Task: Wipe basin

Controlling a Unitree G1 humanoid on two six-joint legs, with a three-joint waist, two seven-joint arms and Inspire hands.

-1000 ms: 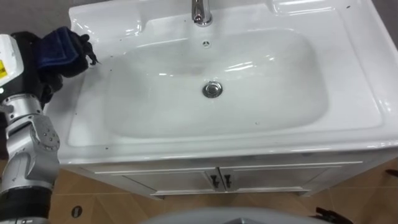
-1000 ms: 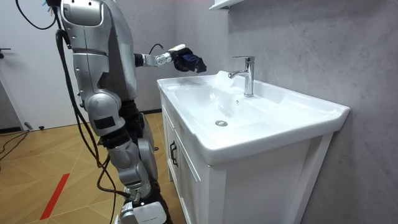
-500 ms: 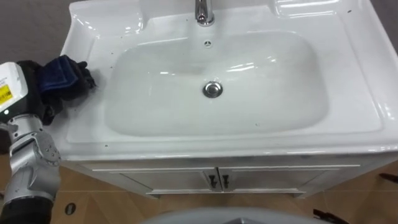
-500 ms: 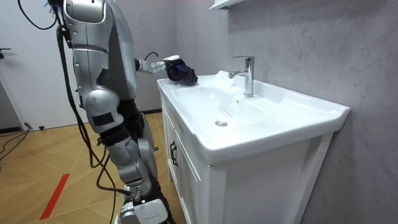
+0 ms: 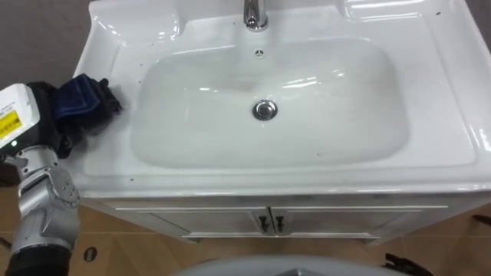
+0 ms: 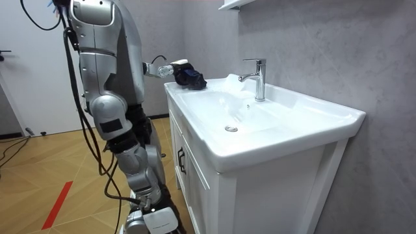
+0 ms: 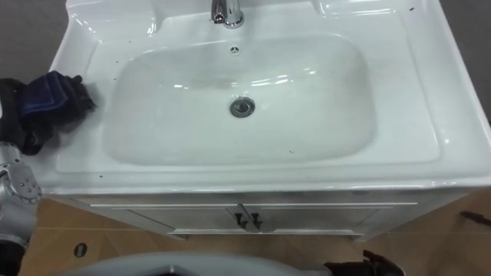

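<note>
Clutching cloth (image 5: 77, 95) on basin rim (image 5: 107, 165): left hand (image 5: 60, 132); tap (image 5: 255, 14) beyond.

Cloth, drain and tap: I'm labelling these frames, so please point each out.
blue cloth (image 5: 77, 96), left eye view, its folded top
drain (image 5: 265, 110), left eye view, centre of the metal plug
tap (image 6: 260, 81), room view, its upright body

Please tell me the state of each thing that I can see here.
White ceramic basin: empty, no water.
Chrome tap: not running.
Round metal drain: uncovered.
Dark blue cloth: bunched, at the basin's left rim.
Left hand: fingers curled round the cloth.
White cabinet doors: closed.
</note>
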